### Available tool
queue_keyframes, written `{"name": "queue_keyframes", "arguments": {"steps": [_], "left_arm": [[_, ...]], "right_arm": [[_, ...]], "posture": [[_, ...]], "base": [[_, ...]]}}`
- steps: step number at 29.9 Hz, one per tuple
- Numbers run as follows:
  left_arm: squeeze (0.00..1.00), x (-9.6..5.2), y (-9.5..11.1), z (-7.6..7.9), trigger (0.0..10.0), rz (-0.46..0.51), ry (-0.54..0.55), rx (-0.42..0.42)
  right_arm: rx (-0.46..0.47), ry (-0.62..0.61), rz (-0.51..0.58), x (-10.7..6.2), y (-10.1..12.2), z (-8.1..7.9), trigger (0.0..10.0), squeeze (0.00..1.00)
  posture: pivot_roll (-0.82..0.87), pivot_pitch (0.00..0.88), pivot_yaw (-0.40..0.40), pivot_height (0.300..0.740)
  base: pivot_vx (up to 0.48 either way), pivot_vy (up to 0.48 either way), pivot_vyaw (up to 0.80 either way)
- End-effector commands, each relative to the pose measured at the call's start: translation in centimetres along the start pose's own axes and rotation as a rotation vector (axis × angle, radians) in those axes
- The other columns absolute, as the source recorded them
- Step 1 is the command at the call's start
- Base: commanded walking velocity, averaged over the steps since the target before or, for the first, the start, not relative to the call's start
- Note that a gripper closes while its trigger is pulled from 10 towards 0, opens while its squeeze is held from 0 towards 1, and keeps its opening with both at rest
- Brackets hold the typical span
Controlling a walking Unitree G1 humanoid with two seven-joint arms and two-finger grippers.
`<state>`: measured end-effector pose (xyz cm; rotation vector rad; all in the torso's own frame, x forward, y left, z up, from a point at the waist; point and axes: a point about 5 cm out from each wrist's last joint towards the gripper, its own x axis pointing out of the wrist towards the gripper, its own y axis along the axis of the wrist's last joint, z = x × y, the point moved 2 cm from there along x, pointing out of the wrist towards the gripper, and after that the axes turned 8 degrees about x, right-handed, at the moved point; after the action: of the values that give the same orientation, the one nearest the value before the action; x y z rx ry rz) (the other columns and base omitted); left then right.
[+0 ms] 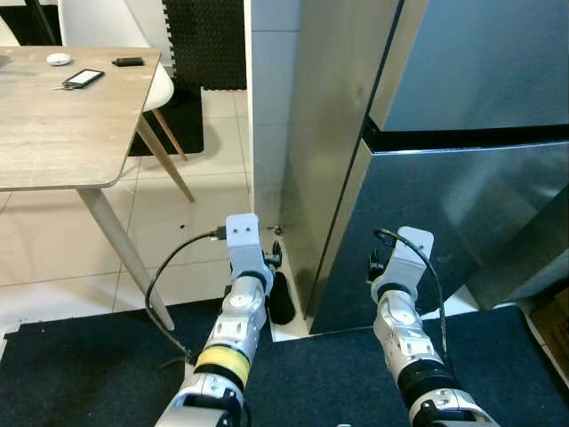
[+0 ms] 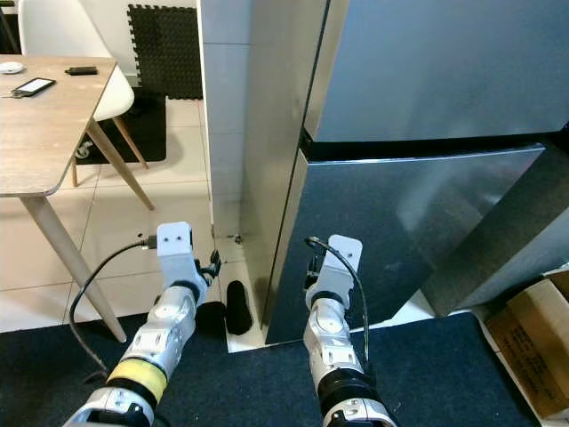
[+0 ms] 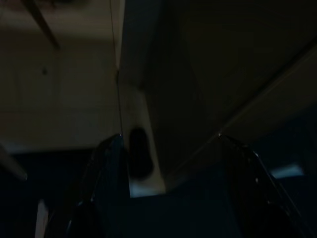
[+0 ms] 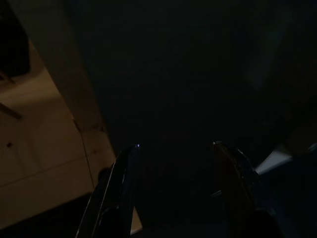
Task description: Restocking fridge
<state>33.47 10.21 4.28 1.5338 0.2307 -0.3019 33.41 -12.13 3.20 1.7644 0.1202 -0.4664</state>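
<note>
A tall stainless steel fridge (image 1: 444, 222) stands right in front of me, its upper door (image 2: 427, 62) and lower door (image 2: 400, 231) both closed. My left arm (image 1: 244, 267) hangs low beside the fridge's left front corner. My right arm (image 1: 402, 276) hangs before the lower door. In the dark left wrist view the left gripper (image 3: 168, 139) is open, with nothing between its fingers (image 3: 106, 163). The right gripper (image 4: 176, 146) is open too and points at the dark door face. No item to stock is in sight.
A wooden table (image 1: 62, 124) with a phone (image 1: 83, 78) stands to my left, a white chair (image 1: 107, 22) behind it. A small black object (image 2: 236, 307) lies on the tiles at the fridge's corner. A cardboard box (image 2: 533, 338) sits low right. Dark carpet (image 1: 89, 365) lies underfoot.
</note>
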Motion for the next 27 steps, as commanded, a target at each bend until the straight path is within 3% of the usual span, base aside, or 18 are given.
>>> {"name": "queue_keyframes", "arguments": {"steps": [1,4,11,16,17,18,21,22,23,25,27], "left_arm": [[0.00,-0.3,-0.2,0.2,10.0,-0.021,-0.029,0.025],[0.00,-0.9,0.4,1.0,10.0,0.018,-0.062,0.095],[0.00,-1.1,0.4,1.3,10.0,0.012,-0.066,0.088],[0.00,-1.4,0.0,-0.1,10.0,0.054,-0.073,0.146],[0.00,-1.5,-1.3,-1.4,10.0,0.024,-0.082,0.193],[0.00,-1.5,-1.3,-1.4,10.0,0.024,-0.082,0.193],[0.00,-2.9,-5.3,-5.9,10.0,-0.095,-0.069,0.301],[0.00,-2.9,-5.3,-5.9,10.0,-0.095,-0.069,0.301],[0.00,-3.4,-5.8,-6.8,10.0,-0.108,-0.065,0.316],[0.00,-3.8,-5.9,-7.7,10.0,-0.109,-0.052,0.325],[0.00,-4.1,-5.7,-8.4,10.0,-0.093,-0.033,0.331]], "right_arm": [[-0.028,-0.006,0.023,-0.1,0.4,0.0,10.0,0.00],[-0.070,0.007,0.072,-0.6,1.1,-0.8,10.0,0.00],[-0.044,-0.002,0.066,-0.9,1.3,-1.4,10.0,0.00],[0.011,0.013,0.120,-1.2,1.6,-0.9,10.0,0.00],[0.031,0.043,0.142,-1.2,1.4,0.1,10.0,0.00],[0.031,0.043,0.142,-1.2,1.4,0.1,10.0,0.00],[-0.036,0.025,0.116,-1.5,-1.2,5.9,10.0,0.00],[-0.036,0.025,0.116,-1.5,-1.2,5.9,10.0,0.00],[-0.063,0.012,0.073,-1.6,-2.2,7.2,10.0,0.00],[-0.066,0.004,0.035,-1.7,-2.7,8.1,10.0,0.00],[-0.061,0.011,0.028,-1.7,-2.6,8.3,10.0,0.00]], "posture": [[-0.02,0.000,-0.083,0.740],[-0.02,0.000,-0.076,0.740],[-0.02,0.000,-0.067,0.740],[-0.01,0.000,-0.061,0.740],[0.00,0.000,-0.059,0.740],[0.00,0.000,-0.059,0.740],[0.02,0.000,-0.053,0.740],[0.02,0.000,-0.053,0.740],[0.02,0.000,-0.052,0.740],[0.03,0.000,-0.052,0.740],[0.04,0.000,-0.053,0.740]], "base": [[0.000,0.000,0.00],[0.000,0.000,0.00],[0.000,0.000,0.00],[0.000,0.000,0.00],[0.000,0.000,0.00],[0.000,0.000,0.00],[0.000,0.000,0.00],[0.000,0.000,0.00],[0.000,0.000,0.00],[0.000,0.000,0.00],[0.000,0.000,0.00]]}}
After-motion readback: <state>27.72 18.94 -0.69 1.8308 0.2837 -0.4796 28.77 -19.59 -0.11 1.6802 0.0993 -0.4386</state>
